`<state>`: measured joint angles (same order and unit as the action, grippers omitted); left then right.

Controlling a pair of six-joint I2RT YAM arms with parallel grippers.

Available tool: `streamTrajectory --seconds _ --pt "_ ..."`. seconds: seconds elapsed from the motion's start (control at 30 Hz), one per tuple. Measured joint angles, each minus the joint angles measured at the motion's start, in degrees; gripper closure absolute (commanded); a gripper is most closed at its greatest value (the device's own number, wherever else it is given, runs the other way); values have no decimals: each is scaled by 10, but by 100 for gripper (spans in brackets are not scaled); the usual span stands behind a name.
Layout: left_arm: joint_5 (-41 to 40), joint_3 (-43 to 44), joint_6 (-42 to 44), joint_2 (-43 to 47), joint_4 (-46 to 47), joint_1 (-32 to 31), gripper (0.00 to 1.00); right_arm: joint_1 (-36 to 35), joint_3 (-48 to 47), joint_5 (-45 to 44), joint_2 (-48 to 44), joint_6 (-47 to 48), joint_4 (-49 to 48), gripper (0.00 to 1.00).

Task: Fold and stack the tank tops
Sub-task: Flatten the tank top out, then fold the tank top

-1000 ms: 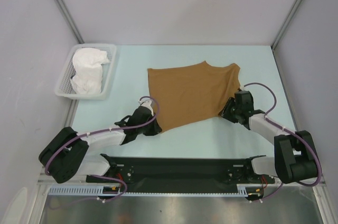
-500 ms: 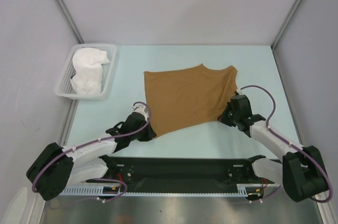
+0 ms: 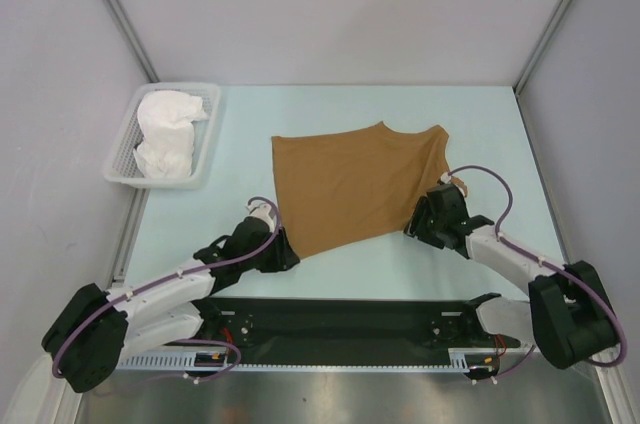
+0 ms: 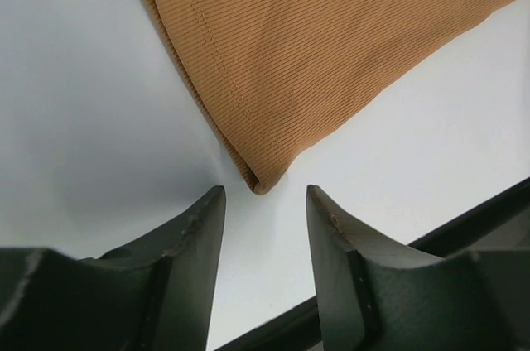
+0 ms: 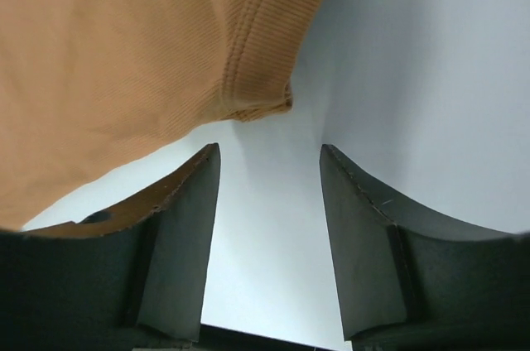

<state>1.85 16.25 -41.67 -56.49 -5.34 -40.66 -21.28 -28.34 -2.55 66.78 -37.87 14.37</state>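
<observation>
The tan-brown tank top (image 3: 360, 184) lies flat in the middle of the table. My left gripper (image 3: 287, 252) is open just short of its near left corner (image 4: 263, 181), which sits between the fingertips without touching them. My right gripper (image 3: 420, 220) is open at the near right corner; the hem (image 5: 257, 107) lies just ahead of the jaws. The white tank top (image 3: 165, 134) lies crumpled in the basket (image 3: 126, 144) at the far left; its trim and print are hidden.
The white lattice basket stands at the table's left edge by the grey wall. A black rail (image 3: 340, 319) runs along the near edge between the arm bases. Grey walls close off the back and both sides.
Both arms have drawn back toward the near edge. Both grippers have let go of the tan top's near corners, and it now lies flat, shifted slightly left.
</observation>
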Motion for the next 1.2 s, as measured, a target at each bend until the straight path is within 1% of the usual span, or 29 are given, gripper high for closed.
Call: streamTrajectory --seconds 0.2,0.3,0.33,0.4,0.43,0.47,0.53,0.57,0.73,0.83,0.93,0.97,1.13,1.2 --pt "-1 0 0 12 -15 0 51 0 -23 -8 67 2 -38 53" --pt "-1 0 0 14 -17 0 51 0 -26 -18 74 4 -45 57" --pt "-1 0 0 14 -17 0 51 0 -26 -20 75 4 -46 60" --pt "-1 -1 -1 14 -17 0 50 0 -26 -24 77 4 -49 60" --pt "-1 -1 -1 14 -16 0 49 0 -26 -26 78 4 -50 68" --pt "0 -1 -1 13 -16 0 49 -1 -26 -27 78 5 -51 71" --pt "0 -1 -2 10 -12 0 49 -3 -26 -30 80 8 -50 94" --pt "0 -1 -2 9 -9 0 50 -5 -26 -32 81 9 -50 100" --pt "3 -1 -3 -2 7 0 51 -16 -26 -47 80 5 -49 100" --pt "3 -1 -4 -5 10 -1 55 -27 -26 -52 73 4 -40 100" --pt "3 -1 -4 -7 10 -3 61 -31 -25 -52 57 4 -21 100" --pt "3 -1 -4 -9 10 -4 66 -32 -25 -51 53 4 -17 100" --pt "3 -2 -4 -21 18 -6 73 -33 -25 -48 35 5 1 100" --pt "3 -2 -5 -27 24 -6 83 -33 -25 -43 26 7 8 100"
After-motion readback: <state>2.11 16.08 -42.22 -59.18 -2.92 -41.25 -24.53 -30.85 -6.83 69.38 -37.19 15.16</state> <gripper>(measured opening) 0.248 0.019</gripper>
